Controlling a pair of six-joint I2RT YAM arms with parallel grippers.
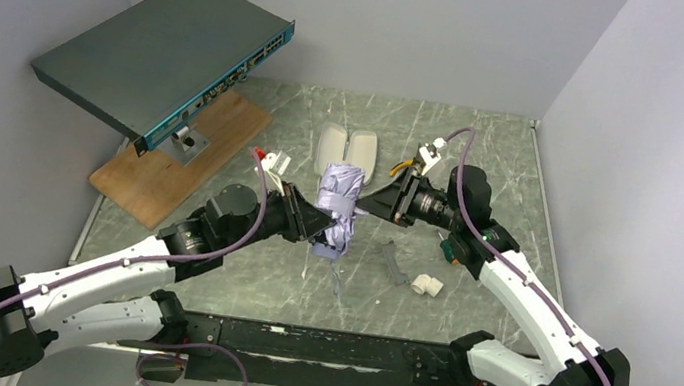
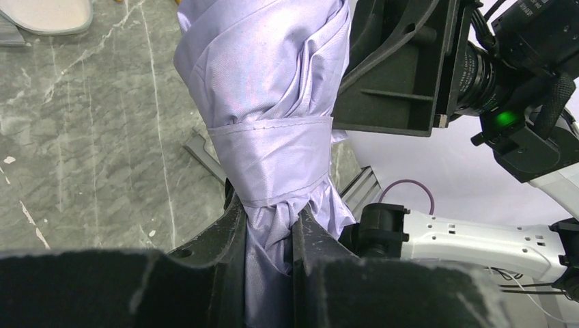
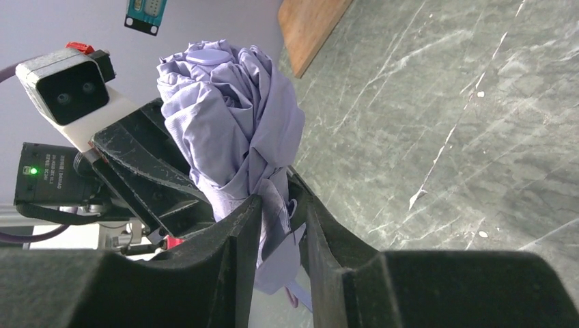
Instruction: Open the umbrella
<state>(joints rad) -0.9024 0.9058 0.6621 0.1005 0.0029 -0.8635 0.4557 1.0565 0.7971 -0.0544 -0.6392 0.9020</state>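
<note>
We are watching the umbrella [image 1: 338, 208] sitting folded over the middle of the bench [image 1: 484, 162], apparently lifted clear of it, with the beige clamshell case [image 1: 347, 145] lying at its 12 o'clock. The left gripper [image 2: 270, 225] is reaching in from 8 o'clock and clamping the bunched fabric just below the closure strap [image 2: 270, 160]. The right gripper [image 3: 280, 205] is coming from 2 o'clock, its jaws standing narrow on either side of a fold of fabric; we cannot tell whether they are biting or only flanking it.

We are judging the strap to be the main hazard: it is wrapping the bundle tightly, so any pull meant to spread the canopy is likely straining or tearing the fabric rather than opening it. Both holds are sitting on soft cloth, not on the shaft or handle, so the cloth may be sliding through the jaws and letting the umbrella drop to the bench. The two grippers are working very near each other, so a small misjudged move is risking a knock between them. The wrist loop [image 1: 336, 281] is dangling at 6 o'clock and may be snagging.
</note>
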